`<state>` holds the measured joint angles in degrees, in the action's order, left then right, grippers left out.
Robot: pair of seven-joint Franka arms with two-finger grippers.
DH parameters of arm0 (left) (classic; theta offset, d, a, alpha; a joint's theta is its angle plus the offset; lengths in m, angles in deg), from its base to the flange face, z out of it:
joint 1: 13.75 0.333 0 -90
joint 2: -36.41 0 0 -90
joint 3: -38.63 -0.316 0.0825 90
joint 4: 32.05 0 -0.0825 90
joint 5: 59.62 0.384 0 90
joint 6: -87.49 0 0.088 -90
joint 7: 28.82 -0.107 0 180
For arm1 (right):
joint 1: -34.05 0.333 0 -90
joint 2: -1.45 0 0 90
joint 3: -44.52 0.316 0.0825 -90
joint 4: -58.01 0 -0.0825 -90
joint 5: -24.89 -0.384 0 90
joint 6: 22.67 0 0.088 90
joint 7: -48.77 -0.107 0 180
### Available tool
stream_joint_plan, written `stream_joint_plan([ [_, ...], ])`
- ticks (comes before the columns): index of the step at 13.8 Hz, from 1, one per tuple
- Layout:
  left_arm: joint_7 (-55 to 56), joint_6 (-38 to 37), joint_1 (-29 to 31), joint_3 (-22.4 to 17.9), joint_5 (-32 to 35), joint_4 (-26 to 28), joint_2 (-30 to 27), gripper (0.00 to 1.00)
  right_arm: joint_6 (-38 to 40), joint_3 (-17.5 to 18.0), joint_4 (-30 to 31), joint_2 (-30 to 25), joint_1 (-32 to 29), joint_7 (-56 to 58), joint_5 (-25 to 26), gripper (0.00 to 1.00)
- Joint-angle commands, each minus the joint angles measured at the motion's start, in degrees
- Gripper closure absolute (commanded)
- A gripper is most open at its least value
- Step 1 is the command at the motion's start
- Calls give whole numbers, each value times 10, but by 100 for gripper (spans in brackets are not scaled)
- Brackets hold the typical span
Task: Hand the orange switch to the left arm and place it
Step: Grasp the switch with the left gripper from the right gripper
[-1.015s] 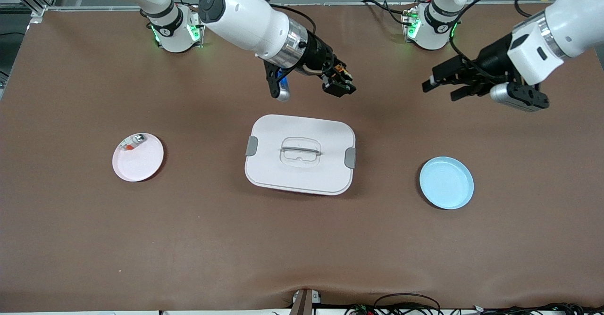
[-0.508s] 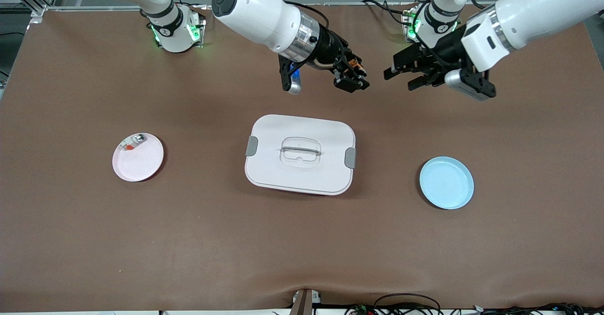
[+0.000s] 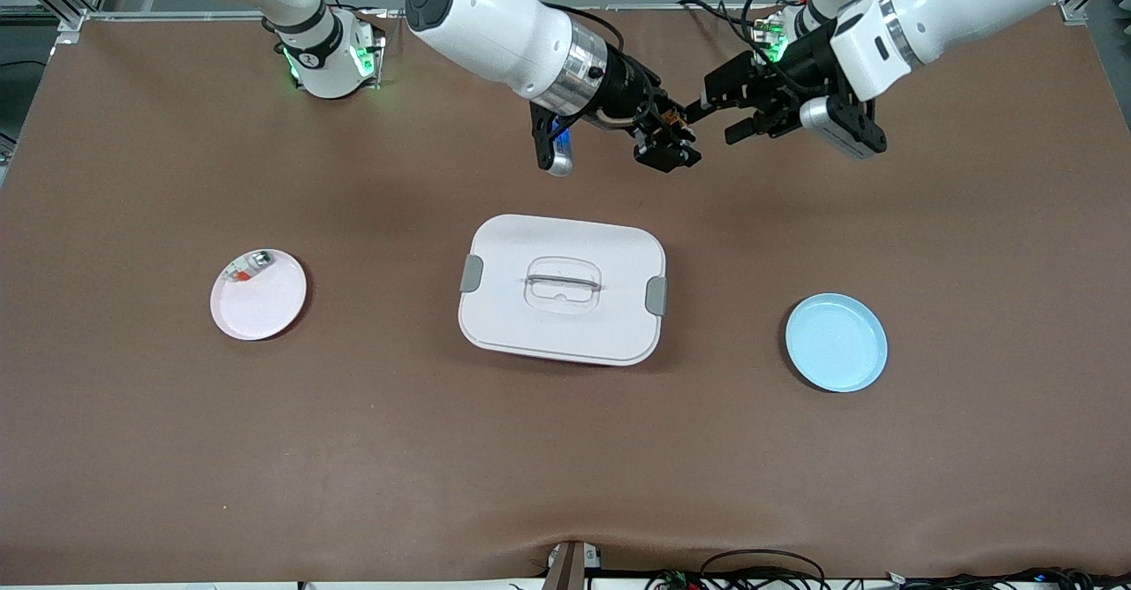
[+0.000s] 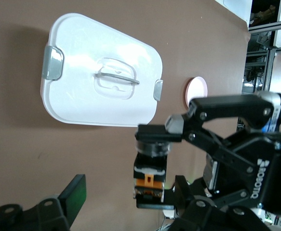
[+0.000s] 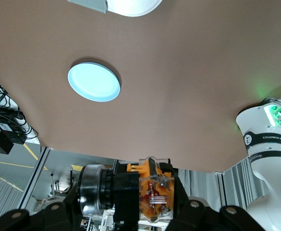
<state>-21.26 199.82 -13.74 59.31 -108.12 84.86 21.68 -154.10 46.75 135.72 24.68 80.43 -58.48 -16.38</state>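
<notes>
So here's what I'm looking at from my end, working up from the camera side of the bench. Nearest the front camera is the blue plate, toward the left arm's end. A bit farther up sits the box in the middle, lid on, grey latches at both short ends. About level with it, toward the right arm's end, is the pink plate, with a small silvery-clear part with a red bit lying on the edge of it that's farthest from the camera.

Farther up, both arms meet in the air over the bare bench between the box and the robot bases. The right pincer is clamped tight on the orange switch; the right wrist view shows the switch squeezed between its fingers. The left pincer comes in from the other arm's end, its fingers spread on either side of the switch but not pressing on it as far as I can tell. So the switch is up in the air, held by the right pincer only, with the box nearer the camera than the meeting spot.
</notes>
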Motion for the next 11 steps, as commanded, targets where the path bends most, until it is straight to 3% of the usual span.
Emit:
stream_joint_plan([
  [1,-23,16,4,9,-28,30,-26,23,-1,-6,-21,12,10,-10,-9,83],
  [7,-36,77,4,38,-57,43,-20,31,-1,-6,-21,12,13,-12,-9,82],
  [11,-40,77,4,41,-58,50,-20,56,-1,-7,-21,13,12,-12,-9,82],
])
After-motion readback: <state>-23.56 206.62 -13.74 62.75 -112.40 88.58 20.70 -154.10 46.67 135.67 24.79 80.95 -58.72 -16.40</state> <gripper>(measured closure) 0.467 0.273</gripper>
